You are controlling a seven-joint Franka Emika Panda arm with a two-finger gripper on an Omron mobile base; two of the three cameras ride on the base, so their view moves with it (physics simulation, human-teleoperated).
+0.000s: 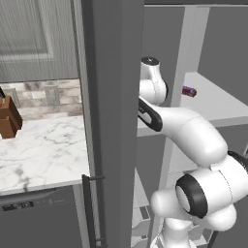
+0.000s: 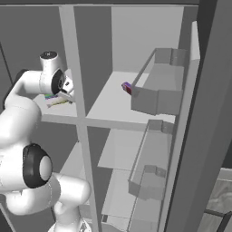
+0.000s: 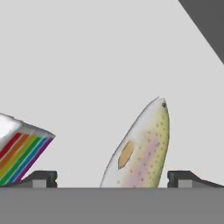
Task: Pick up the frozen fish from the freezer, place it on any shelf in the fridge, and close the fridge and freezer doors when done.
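Observation:
The frozen fish [image 3: 142,146], pale cream with speckles, lies on the freezer shelf [image 3: 109,57] directly between my fingertips [image 3: 43,177]. My gripper [image 3: 113,177] is open, one finger on each side of the fish and not pressing on it. In the right base view my hand [image 2: 63,85] reaches into the freezer, the left column, just above the fish [image 2: 59,102]. The fridge's upper shelf [image 2: 108,104] lies to the right of the divider. The freezer door [image 1: 114,121] and the fridge door [image 2: 213,113] both stand open.
A rainbow-striped cake slice [image 3: 22,151] sits close to the left of my fingers. A small purple can [image 2: 127,87] rests on the fridge's upper shelf. The vertical divider [image 2: 74,90] separates the columns. Door bins [image 2: 158,95] hang on the fridge door. A marble counter [image 1: 43,150] lies left.

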